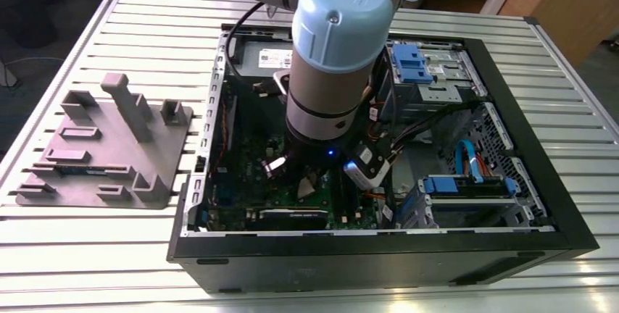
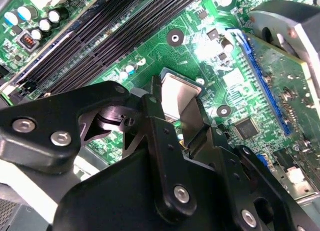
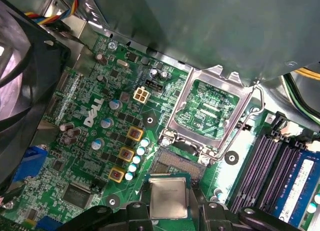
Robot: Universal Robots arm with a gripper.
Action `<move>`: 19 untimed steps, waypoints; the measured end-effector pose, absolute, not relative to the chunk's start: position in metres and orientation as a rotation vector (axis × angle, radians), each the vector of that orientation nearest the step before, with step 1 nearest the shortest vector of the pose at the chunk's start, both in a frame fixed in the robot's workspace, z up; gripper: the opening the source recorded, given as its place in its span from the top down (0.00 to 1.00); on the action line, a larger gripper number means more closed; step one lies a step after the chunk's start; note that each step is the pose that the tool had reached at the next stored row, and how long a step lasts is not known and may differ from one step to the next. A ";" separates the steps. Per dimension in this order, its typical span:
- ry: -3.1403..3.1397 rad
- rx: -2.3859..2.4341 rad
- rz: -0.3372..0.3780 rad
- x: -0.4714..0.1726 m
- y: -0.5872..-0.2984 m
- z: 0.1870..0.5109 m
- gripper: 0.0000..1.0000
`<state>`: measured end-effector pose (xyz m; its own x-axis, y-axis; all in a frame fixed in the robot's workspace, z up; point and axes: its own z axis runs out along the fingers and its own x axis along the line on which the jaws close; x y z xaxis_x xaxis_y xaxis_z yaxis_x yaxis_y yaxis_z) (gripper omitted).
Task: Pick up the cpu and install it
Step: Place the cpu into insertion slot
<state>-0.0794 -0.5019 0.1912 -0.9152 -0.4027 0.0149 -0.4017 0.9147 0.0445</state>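
Black linkage of the gripper (image 2: 176, 108) sits closest to the lens in the second wrist view. Its fingers (image 2: 157, 121) are clamped on opposite edges of the cpu (image 3: 169, 197), whose silver top faces up. The chip hangs low over the green motherboard (image 3: 90, 141), just beside the bare socket (image 3: 176, 162), whose metal retention frame (image 3: 210, 111) stands swung open on the far side. Dark memory slots (image 3: 260, 166) run nearby. In the exterior view the arm (image 1: 338, 59) reaches down into the open computer case (image 1: 387, 251); the grey tray (image 1: 106, 146) lies well apart on the exterior view's left.

The step in hand looks like seating the chip. Doing it well probably means keeping it level, squaring its edges to the socket and descending straight. Sliding sideways could bend the contacts, and the raised frame needs clearance.
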 end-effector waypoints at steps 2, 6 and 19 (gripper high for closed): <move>-3.051 0.641 -0.064 -0.079 -0.502 0.192 0.58; -3.051 0.641 -0.063 -0.079 -0.502 0.193 0.58; -3.051 0.641 -0.063 -0.080 -0.504 0.196 0.58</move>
<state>-0.0796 -0.5042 0.1960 -0.9152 -0.4027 0.0150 -0.4018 0.9147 0.0444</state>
